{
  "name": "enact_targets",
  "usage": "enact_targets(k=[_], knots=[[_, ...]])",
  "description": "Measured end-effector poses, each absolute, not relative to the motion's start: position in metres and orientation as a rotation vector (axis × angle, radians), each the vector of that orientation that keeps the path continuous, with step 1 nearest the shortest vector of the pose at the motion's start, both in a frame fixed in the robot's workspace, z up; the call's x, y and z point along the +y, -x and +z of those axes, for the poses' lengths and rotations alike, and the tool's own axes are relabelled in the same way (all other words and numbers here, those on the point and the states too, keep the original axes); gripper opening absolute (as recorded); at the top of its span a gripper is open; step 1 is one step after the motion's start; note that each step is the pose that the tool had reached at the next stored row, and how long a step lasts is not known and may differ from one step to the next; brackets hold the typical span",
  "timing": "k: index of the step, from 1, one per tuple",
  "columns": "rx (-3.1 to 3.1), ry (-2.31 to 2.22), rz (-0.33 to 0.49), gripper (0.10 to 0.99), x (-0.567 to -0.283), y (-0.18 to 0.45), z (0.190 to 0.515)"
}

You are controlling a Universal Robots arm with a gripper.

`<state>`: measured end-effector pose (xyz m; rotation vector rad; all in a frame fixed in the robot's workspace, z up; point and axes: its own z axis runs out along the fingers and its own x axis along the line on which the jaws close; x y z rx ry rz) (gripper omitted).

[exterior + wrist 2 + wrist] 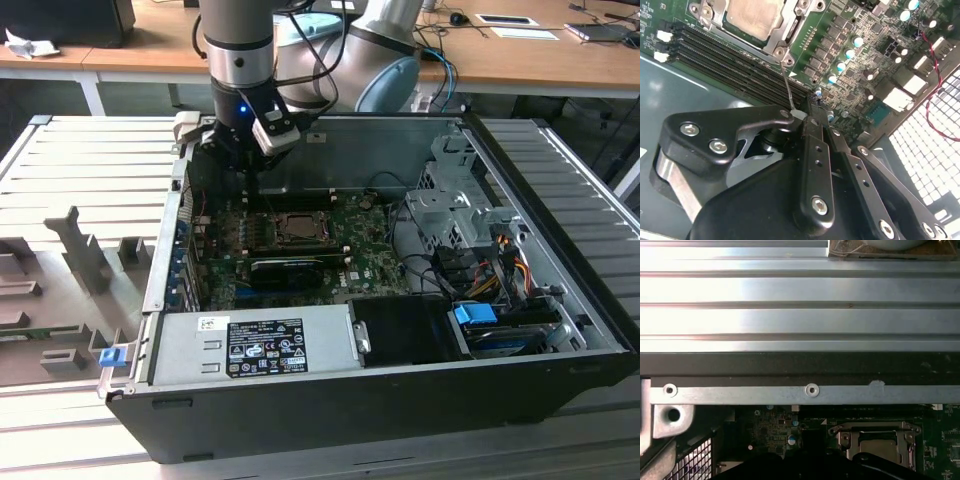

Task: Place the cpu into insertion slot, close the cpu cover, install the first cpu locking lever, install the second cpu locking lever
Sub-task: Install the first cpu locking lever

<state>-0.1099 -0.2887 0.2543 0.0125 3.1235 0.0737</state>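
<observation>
One locking lever (787, 85) | thin wire, likely springy and slippery | your gripper (801, 118) pinches its free tip | cpu (751, 17) sits just beyond.

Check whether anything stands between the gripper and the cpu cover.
Nothing visible blocks it. In the second wrist view, a thin locking lever spans the gap, running from a corner of the cpu cover to the gripper, which is shut on its end. The memory slots lie flat beneath.

Ribbed metal table (100, 160) under open computer case (400, 400) and grey fixtures (85, 255).
</observation>
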Motion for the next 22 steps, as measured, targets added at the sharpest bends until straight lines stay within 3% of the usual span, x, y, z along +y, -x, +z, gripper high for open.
enact_targets(k=[22], knots=[[3.124,-0.013,0.074,0.106,-0.289,0.095,0.254]])
